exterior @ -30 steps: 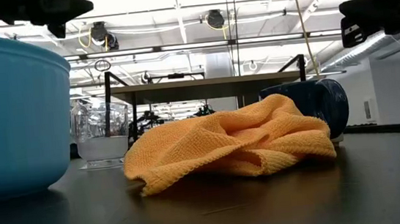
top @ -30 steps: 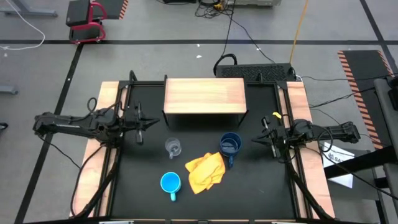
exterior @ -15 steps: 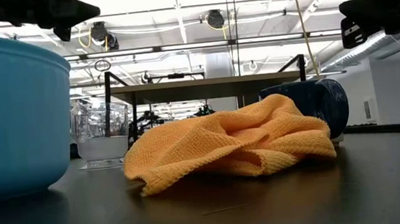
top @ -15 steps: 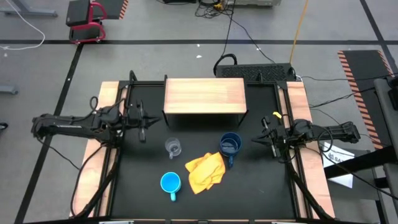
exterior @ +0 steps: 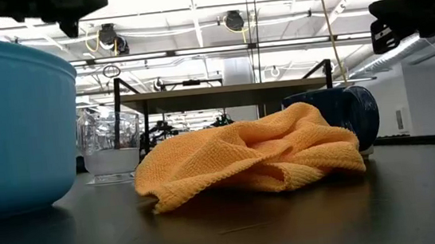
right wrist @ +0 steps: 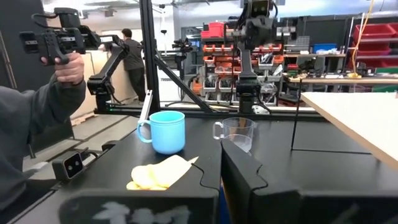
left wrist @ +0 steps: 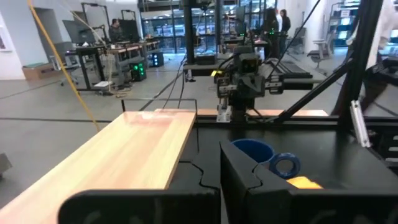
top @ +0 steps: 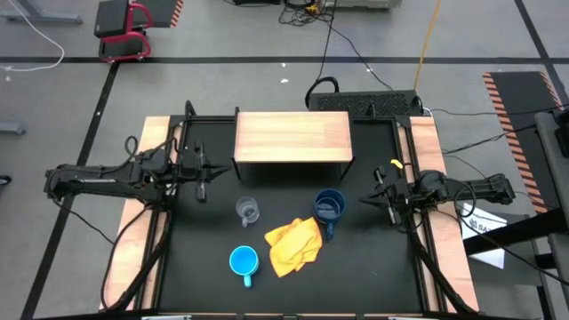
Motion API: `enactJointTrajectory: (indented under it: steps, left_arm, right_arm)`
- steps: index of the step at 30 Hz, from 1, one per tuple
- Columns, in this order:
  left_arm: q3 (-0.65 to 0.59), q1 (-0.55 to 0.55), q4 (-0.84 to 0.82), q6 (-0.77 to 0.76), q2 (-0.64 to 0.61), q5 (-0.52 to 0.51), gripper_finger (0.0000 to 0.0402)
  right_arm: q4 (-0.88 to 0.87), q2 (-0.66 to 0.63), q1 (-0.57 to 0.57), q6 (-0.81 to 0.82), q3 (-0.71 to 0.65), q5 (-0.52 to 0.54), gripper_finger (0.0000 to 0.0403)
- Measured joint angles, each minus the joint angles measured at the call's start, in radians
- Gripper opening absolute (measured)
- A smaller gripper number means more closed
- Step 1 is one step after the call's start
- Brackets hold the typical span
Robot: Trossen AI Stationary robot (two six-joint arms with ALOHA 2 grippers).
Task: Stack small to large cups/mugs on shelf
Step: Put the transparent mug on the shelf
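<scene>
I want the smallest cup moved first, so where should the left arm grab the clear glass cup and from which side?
Take the glass cup by its rim and wall, coming down from above. It stands upright with its mouth open, apart from the yellow cloth and the dark blue mug. The left end effector is nearest; avoid the small handle that the right wrist view shows.

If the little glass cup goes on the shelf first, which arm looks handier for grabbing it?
Probably the left. Its tool hangs just left of the glass cup, nothing between them. The right tool waits across the table, with the dark blue mug and yellow cloth nearer its side.
</scene>
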Motion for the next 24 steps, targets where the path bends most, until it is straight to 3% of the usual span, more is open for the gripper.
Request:
enactJointTrajectory:
  steps: [10,24]
  left_arm:
    - [0.172,0.001,-0.269,-0.054,0.057,0.018,0.0000]
    - [0.497,0.021,-0.840,-0.084,0.341,0.041,0.0000]
  right_arm:
    - [-0.036,0.000,0.000,0.031,0.000,0.000,0.0000]
    - [-0.047,0.000,0.000,0.016,0.000,0.001,0.0000]
